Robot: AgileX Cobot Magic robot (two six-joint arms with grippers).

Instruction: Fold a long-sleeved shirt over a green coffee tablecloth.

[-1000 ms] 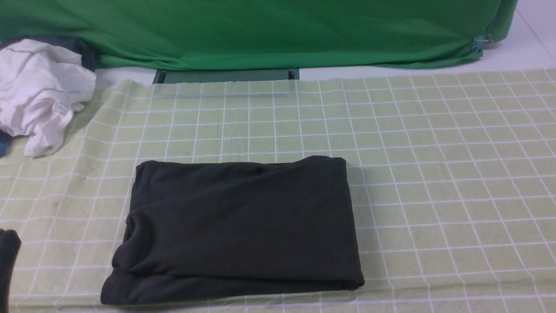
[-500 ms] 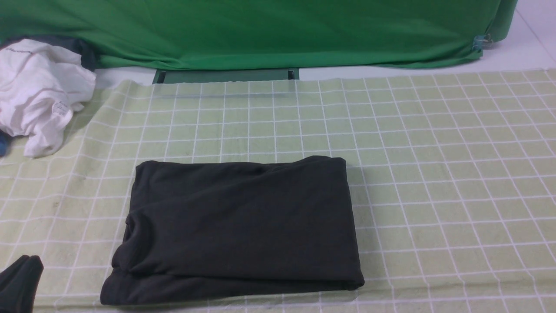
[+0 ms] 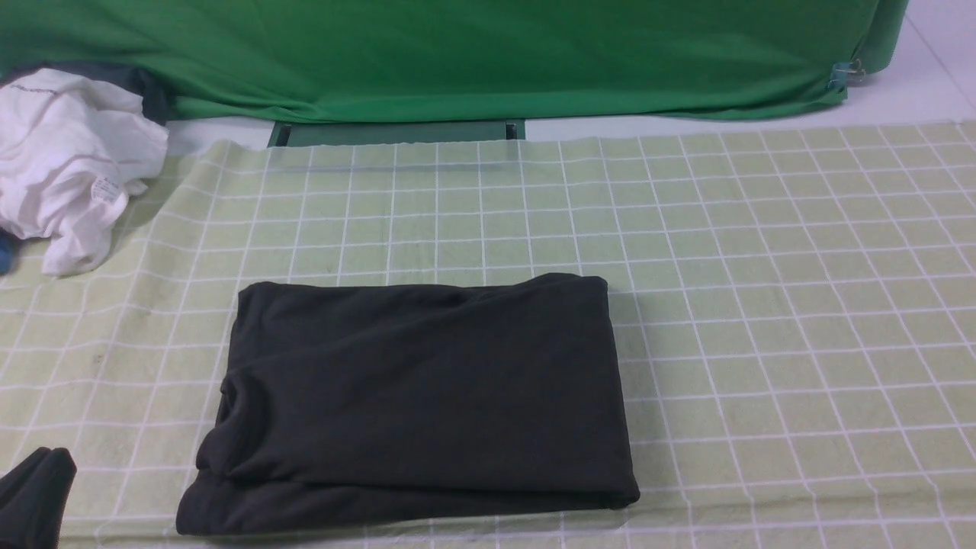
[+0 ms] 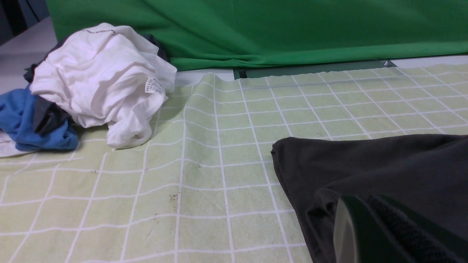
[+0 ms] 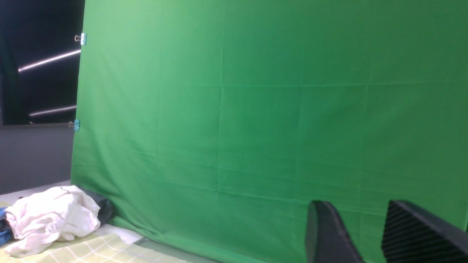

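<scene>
The long-sleeved shirt lies folded into a black rectangle on the green coffee tablecloth, near its front edge; no print shows. My left gripper sits at the front left corner, left of the shirt and apart from it. In the left wrist view this gripper has its fingers pressed together with nothing between them, and the shirt lies beyond. The right gripper is out of the front view. It is raised and faces the green backdrop with a clear gap between its fingers.
A crumpled white garment lies at the back left, with blue cloth beside it. Deep-green fabric hangs along the back, held by a clip. A dark metal frame sits under its hem.
The left gripper has shifted a little to the right and lower in the front left corner, tilting over. The shirt has not moved.
</scene>
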